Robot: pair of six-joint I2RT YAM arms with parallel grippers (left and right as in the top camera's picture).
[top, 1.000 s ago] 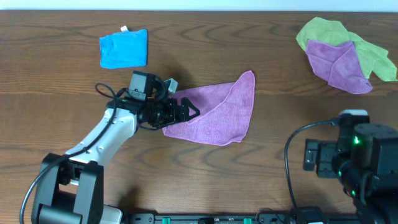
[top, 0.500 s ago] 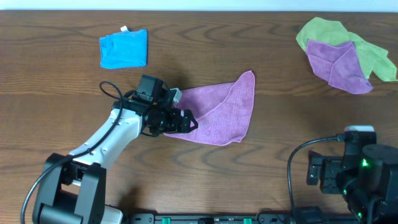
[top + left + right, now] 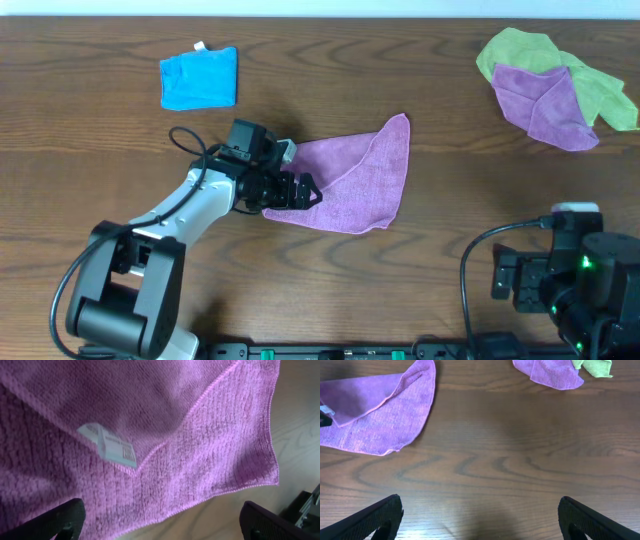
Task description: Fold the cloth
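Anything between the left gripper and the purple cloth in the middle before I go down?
Nothing visible. The left gripper hangs open directly over the left part of the purple cloth; only its white tag lies below.

A cloth (image 3: 355,185) lies flat in the middle of the tabletop (image 3: 450,200), one layer lapped over another, with a label (image 3: 107,446) on the edge of the upper layer. The left hand (image 3: 305,192) sits over the cloth's left end. Behind and well to the left lies a small folded cloth (image 3: 199,77). At the far right corner 2 crumpled cloths form a heap (image 3: 555,85), the nearer one resting partly on the other. The right hand (image 3: 480,517) hangs at the front right, well apart from every cloth, over bare tabletop.
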